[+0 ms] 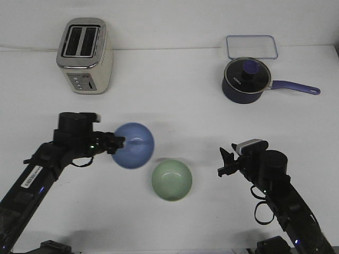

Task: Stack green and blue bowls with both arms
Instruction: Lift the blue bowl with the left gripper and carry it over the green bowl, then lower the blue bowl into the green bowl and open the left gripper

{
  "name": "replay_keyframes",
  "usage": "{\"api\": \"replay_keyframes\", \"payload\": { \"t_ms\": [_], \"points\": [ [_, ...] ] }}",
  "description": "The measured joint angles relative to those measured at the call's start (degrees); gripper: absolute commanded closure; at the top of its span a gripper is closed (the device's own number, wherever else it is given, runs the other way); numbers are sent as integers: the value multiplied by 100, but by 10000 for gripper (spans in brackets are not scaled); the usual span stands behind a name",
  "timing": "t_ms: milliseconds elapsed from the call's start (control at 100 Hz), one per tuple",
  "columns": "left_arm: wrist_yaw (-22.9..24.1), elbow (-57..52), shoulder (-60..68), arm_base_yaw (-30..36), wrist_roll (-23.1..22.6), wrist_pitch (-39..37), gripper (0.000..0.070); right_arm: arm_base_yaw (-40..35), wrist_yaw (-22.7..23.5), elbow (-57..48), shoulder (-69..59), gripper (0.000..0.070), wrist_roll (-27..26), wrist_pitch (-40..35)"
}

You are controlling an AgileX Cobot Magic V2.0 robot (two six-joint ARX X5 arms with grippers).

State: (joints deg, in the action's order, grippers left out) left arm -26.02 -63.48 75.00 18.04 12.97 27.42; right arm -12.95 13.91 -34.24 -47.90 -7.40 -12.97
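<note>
Blue bowl (133, 145): centre-left of frame, tilted, inside facing the camera, its lower right rim just beside the green bowl's upper left rim.
Green bowl (171, 180): lower centre, upright on the table (175, 106), bare surface around its right and lower sides.
Left gripper (118, 141): closed on the blue bowl's left rim.
Right gripper (224, 161): lower right, fingers spread, holding nothing, well apart from the green bowl.
Toaster (85, 55): upper left.
Saucepan (247, 80): upper right, a clear tray (252, 46) behind it.
</note>
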Motion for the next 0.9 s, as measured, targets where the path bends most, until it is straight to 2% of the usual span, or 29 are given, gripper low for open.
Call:
{"api": "replay_keyframes", "payload": {
  "t_ms": [100,260,550,600,680,730,760,870,900],
  "points": [
    [-48,0,221,680,-2,-35,687,0,0,0,0,395,-9,0],
    [-39,0,730,1298,-2,-37,687,0,0,0,0,395,-11,-2],
    [-35,0,1311,1808,-17,-330,678,0,0,0,0,395,-11,-2],
    [-35,0,1388,1862,-20,-326,612,0,0,0,0,395,-11,0],
    [-35,0,1427,1934,-46,-315,410,0,0,0,0,395,-11,-2],
    [-39,0,1425,1967,-63,-356,325,0,0,0,0,395,-11,-2],
    [-44,0,1425,1974,-77,-400,305,0,0,0,0,395,-11,-2],
    [-15,0,1397,1965,-127,-481,302,0,0,0,0,395,-13,-2],
    [44,0,1368,1939,-136,-470,278,0,-2,0,0,395,-11,0]
  ]
}}
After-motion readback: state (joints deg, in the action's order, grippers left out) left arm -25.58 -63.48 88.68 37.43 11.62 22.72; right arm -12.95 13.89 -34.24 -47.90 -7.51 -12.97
